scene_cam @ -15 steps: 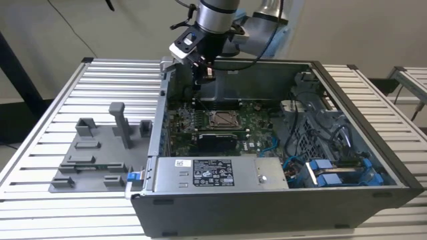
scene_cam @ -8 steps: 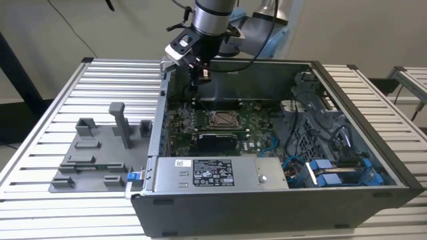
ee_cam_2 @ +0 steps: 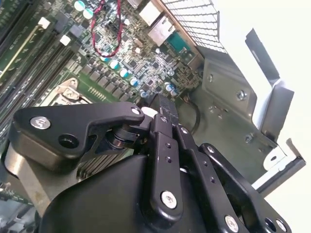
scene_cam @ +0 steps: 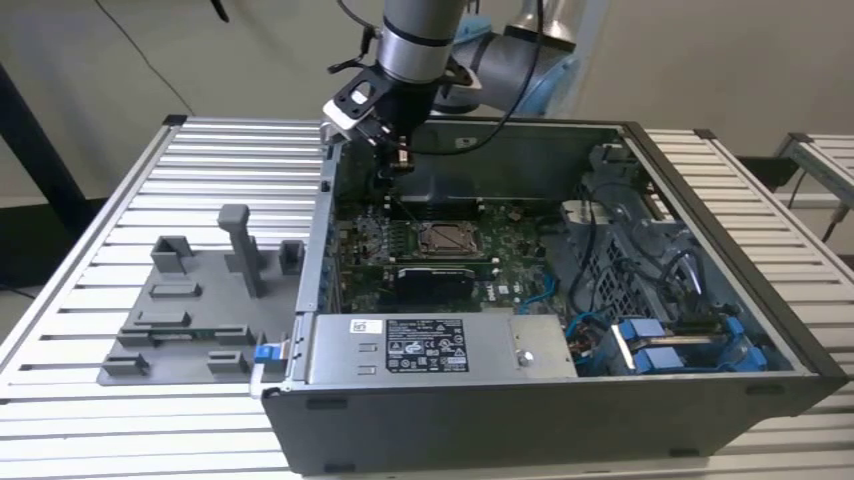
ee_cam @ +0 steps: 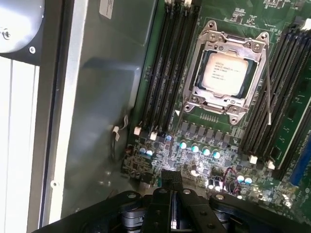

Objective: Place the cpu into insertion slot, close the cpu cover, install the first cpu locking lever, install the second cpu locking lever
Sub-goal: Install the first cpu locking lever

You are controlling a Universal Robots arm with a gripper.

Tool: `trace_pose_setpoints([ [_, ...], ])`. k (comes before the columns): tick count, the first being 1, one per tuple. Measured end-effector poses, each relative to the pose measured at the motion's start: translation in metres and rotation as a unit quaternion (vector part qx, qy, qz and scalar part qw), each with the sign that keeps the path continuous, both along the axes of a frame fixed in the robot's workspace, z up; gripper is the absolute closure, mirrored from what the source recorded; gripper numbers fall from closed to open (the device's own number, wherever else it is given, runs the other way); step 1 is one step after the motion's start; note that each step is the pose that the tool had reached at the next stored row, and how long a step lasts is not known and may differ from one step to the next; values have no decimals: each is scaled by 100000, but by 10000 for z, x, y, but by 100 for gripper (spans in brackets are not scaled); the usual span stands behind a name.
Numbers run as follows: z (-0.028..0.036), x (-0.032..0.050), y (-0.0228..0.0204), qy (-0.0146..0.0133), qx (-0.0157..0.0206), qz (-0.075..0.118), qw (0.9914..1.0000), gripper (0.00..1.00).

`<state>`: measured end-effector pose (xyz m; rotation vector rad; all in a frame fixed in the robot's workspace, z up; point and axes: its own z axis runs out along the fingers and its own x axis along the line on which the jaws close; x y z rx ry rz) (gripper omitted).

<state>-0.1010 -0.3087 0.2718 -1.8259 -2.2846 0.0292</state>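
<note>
The cpu (ee_cam: 225,69), a silver-topped square chip, lies in the insertion slot (scene_cam: 441,238) on the green motherboard. The cpu cover (ee_cam: 214,100), a silver frame with a square window, lies down around the chip. A thin metal locking lever (ee_cam: 267,87) runs along one side of the socket. A corner of the socket frame (ee_cam_2: 68,92) shows in the second wrist view. My gripper (ee_cam: 170,177) hangs shut and empty over the small capacitors between the socket and the case's back wall, apart from the socket. It also shows as gripper (ee_cam_2: 165,106) and gripper (scene_cam: 398,152).
Memory slots (ee_cam: 167,73) flank the socket. The case wall (ee_cam: 97,97) stands close beside my gripper. A black block (scene_cam: 430,285) and the power supply (scene_cam: 427,345) lie nearer the front. Black and a few blue cables (scene_cam: 667,340) lie in the case's right part in the exterior view. A grey fixture plate (scene_cam: 187,310) sits outside, left.
</note>
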Motion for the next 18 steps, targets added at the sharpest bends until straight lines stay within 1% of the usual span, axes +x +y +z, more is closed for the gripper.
trace_pose_setpoints([
  [4, -58, -11, 16, 2, -2, -1181, 99993, 89],
  [8, -99, -30, 31, 36, -2, -2154, 99977, 89],
  [12, -150, -48, 33, 77, 0, -2676, 99964, 89],
  [14, -153, -49, 33, 249, -16, -2707, 99963, 89],
  [18, -165, -49, 33, 261, 5, -2716, 99963, 89],
])
